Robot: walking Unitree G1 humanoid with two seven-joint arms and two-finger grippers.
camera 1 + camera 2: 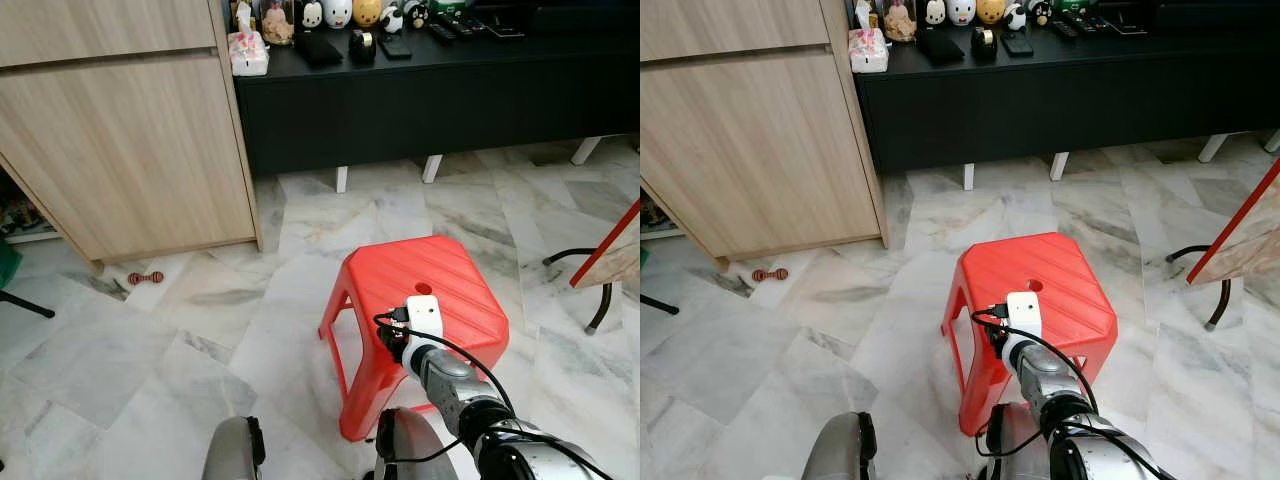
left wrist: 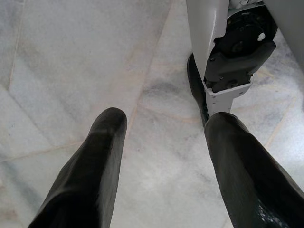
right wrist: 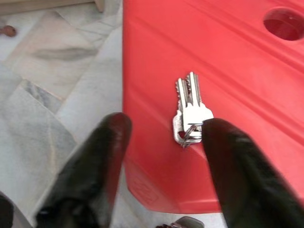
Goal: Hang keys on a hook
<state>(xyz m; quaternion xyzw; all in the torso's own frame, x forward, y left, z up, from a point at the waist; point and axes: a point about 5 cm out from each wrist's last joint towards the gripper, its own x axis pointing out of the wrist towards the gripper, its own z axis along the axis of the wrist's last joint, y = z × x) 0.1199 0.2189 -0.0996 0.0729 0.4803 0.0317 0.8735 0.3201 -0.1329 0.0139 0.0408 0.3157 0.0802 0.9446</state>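
Note:
A bunch of silver keys [image 3: 190, 111] lies flat on the top of a red plastic stool [image 1: 445, 285], near the stool's front edge. My right gripper [image 3: 166, 130] is open just above that edge. One black finger [image 3: 223, 142] is over the stool beside the key ring, and the other finger [image 3: 107, 142] hangs off the stool's side over the floor. Nothing is held between them. My right arm [image 1: 455, 385] reaches forward to the stool's near side. My left gripper [image 2: 166, 123] is open and hangs idle over the marble floor beside my leg [image 2: 228, 57].
A light wooden cabinet [image 1: 130, 140] stands at the left. A black sideboard [image 1: 420, 100] with figurines crosses the back. A small red toy [image 1: 145, 277] lies on the marble floor by the cabinet. A black chair leg [image 1: 598, 300] and a red-edged board [image 1: 610, 250] are at the right.

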